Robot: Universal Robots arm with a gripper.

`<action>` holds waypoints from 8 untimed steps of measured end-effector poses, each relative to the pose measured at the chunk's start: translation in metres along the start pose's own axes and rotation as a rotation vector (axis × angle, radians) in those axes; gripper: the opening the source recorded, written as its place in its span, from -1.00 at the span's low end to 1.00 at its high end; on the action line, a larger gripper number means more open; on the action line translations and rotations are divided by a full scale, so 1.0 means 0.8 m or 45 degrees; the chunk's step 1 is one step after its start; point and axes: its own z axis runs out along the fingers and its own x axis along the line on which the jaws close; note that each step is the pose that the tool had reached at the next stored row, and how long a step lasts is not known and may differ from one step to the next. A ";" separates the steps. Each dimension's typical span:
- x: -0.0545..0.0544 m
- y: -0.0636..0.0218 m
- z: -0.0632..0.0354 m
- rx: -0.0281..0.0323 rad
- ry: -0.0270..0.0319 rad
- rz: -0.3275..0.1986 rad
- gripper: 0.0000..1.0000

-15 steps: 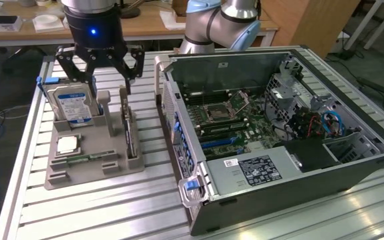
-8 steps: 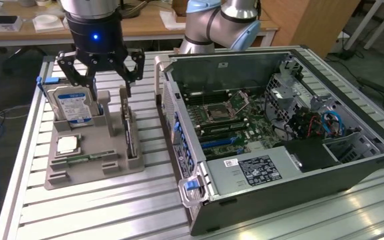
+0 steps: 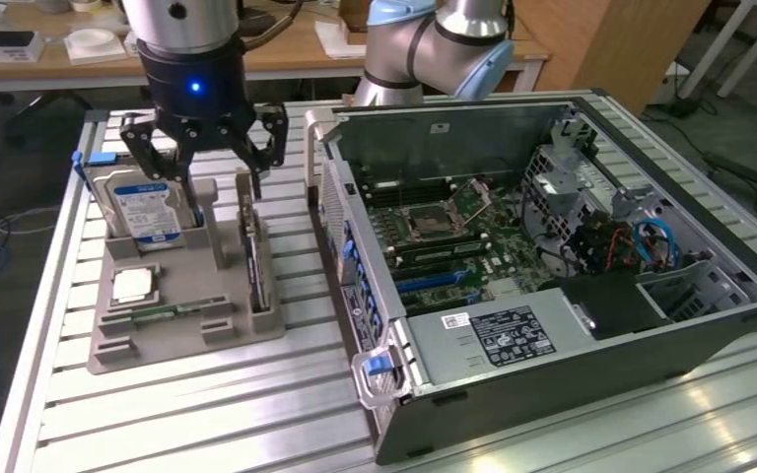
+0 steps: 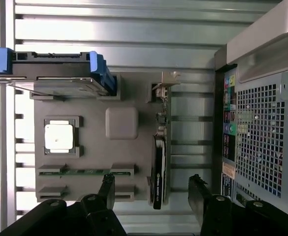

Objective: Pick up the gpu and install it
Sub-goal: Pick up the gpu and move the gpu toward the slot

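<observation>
Gripper: the black two-finger gripper (image 3: 217,182) hovers over the far end of the grey plastic parts holder (image 3: 188,345), spread wide and holding nothing.
GPU: the thin flat black expansion card (image 4: 158,172) stands on edge in the holder's slot on the exterior view's right, beside the open black computer case (image 3: 550,394).
Card and fingers: the card is between the two fingers (image 4: 107,187), touching neither.
Exterior view: green motherboard (image 3: 457,236) inside the case.
Wrist view: square silver processor chip (image 4: 59,136) lies flat and green memory stick (image 4: 87,171) stands on edge in the holder.

Black hand (image 3: 205,169) with blue light (image 3: 196,87); arm (image 3: 412,44) seemingly pale blue-grey.
</observation>
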 end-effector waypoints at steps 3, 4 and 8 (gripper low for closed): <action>-0.001 0.000 0.006 0.0001 0.0000 0.000 0.41; -0.001 0.000 0.008 0.0000 0.0000 0.000 0.41; -0.001 -0.001 0.015 0.0000 0.0000 0.000 0.41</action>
